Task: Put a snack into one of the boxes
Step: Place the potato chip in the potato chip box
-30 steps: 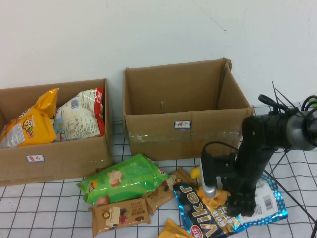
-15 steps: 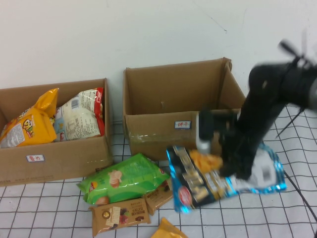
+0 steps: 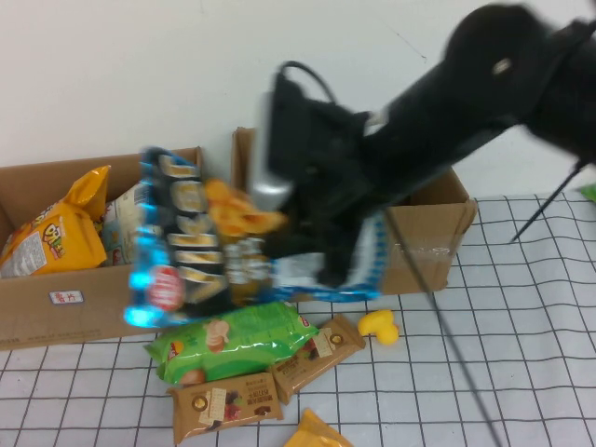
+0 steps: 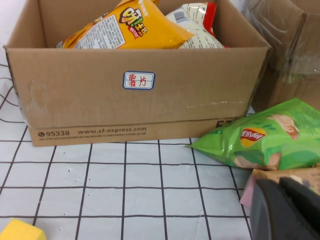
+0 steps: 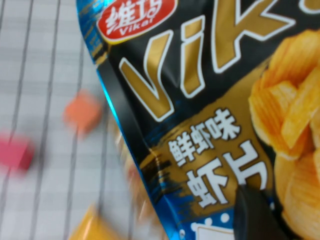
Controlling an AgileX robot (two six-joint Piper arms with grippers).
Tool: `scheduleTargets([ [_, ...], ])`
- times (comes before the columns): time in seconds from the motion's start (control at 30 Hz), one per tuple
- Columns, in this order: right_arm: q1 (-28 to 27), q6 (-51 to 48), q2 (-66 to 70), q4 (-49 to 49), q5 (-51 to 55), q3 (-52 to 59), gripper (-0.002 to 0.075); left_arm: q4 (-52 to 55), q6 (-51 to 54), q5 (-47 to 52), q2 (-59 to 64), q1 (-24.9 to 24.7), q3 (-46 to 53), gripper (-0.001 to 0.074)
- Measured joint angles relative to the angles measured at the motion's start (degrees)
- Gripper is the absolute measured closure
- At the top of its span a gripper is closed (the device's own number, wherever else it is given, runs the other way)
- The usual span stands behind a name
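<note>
Your right gripper [image 3: 321, 251] clamps blue-black Vikar chip bag [image 3: 186, 242], held aloft between both cardboard boxes: left box [image 3: 112, 298], right box [image 3: 438, 214]. Left gripper [image 4: 285, 210] near green chip bag [image 4: 260, 142]; can't tell grip.

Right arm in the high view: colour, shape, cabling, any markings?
The right arm is all black, with thick rounded links. A silver cylindrical part sits at its wrist, and a thin black cable loops over the top. No markings or sleeves show. The right gripper is black too. The left gripper, outside the high view, shows only as dark rounded fingers in its own wrist view.
</note>
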Motion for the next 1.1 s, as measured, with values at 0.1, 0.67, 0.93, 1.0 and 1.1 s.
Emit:
scheduleTargets([
  [0.1, 3.4, -0.1, 1.9, 3.8, -9.4, 0.0, 0.0545, 0.0, 0.0, 0.0, 0.0, 0.0, 0.0, 0.0736],
  [0.67, 6.6, -15.2, 17.6, 39.8, -34.1, -11.4, 0.0606, 0.0, 0.0, 0.0, 0.0, 0.0, 0.0, 0.0736],
  [0.93, 6.6, -34.3, 25.5, 63.6, -33.7, -20.0, 0.0606, 0.0, 0.0, 0.0, 0.0, 0.0, 0.0, 0.0736],
  [1.0, 6.6, -38.9, 27.4, 66.6, -33.2, -21.9, 0.0606, 0.0, 0.0, 0.0, 0.0, 0.0, 0.0, 0.0736],
  [1.1, 6.6, -42.8, 30.3, 68.1, -32.9, -24.3, 0.0606, 0.0, 0.0, 0.0, 0.0, 0.0, 0.0, 0.0736],
])
